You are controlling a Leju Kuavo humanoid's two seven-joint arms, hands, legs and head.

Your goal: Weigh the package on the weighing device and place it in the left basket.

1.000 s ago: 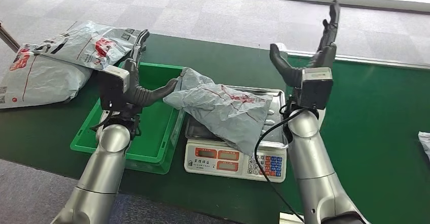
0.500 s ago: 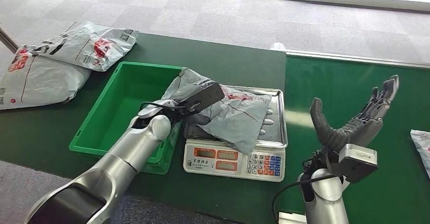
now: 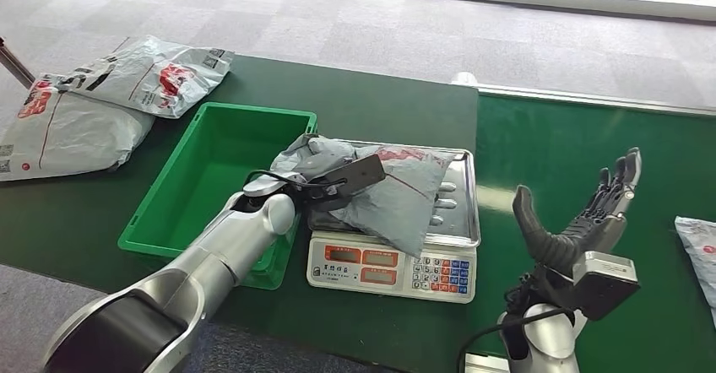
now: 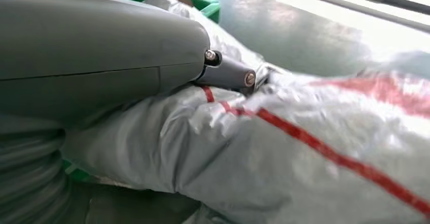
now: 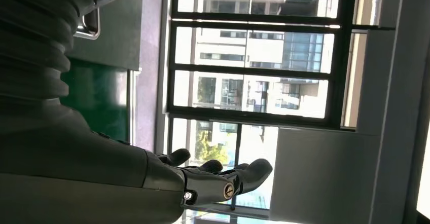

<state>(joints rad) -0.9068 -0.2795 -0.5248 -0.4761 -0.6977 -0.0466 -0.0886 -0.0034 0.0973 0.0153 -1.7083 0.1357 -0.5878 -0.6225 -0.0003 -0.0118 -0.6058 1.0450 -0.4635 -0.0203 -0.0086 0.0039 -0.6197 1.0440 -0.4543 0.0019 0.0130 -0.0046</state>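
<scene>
A grey package (image 3: 405, 191) with red markings lies on the steel tray of the scale (image 3: 460, 221), its left end hanging toward the green basket (image 3: 211, 170). My left arm reaches across the basket's near right corner, and my left hand (image 3: 342, 183) grips the package's left part. In the left wrist view a finger (image 4: 152, 57) presses on top of the crumpled package (image 4: 304, 158); the thumb goes under it. My right hand (image 3: 583, 221) is held up over the green table right of the scale, open and holding nothing, palm toward the scale, with its fingers (image 5: 213, 178) spread.
Two more grey packages (image 3: 101, 94) lie on the table at the back left, beyond the basket. Another package (image 3: 701, 242) pokes in at the right edge. The scale's display and keypad (image 3: 388, 267) face me. The table's front edge runs just below the scale.
My left arm swung from beside the basket across onto the package and took hold of it. My right hand dropped from high over the scale to low at the right.
</scene>
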